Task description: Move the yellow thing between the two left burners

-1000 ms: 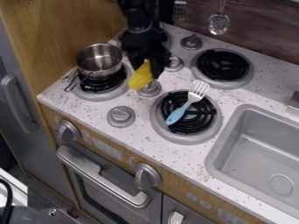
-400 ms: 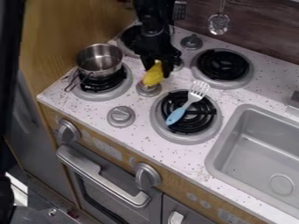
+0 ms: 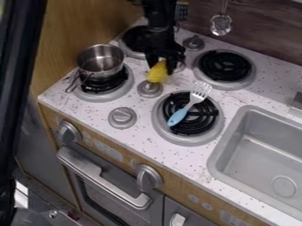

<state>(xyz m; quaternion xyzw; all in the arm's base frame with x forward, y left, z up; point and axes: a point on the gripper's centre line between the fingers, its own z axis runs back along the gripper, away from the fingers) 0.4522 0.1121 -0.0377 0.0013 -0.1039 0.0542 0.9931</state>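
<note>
Gripper (image 3: 161,66) clamped on yellow thing (image 3: 157,73), near a knob (image 3: 149,89); a strip of counter (image 3: 229,103) separates the burner (image 3: 190,140) under the fork (image 3: 188,106) from the sink's edge (image 3: 226,133).

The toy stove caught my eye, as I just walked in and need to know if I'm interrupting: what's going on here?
A black robot gripper is holding a yellow thing over the middle of the stovetop, right by a grey knob; whether the two touch, I can't tell. The metal pot sits on the near left burner, and the blue-handled fork lies across the burner to its right.
</note>
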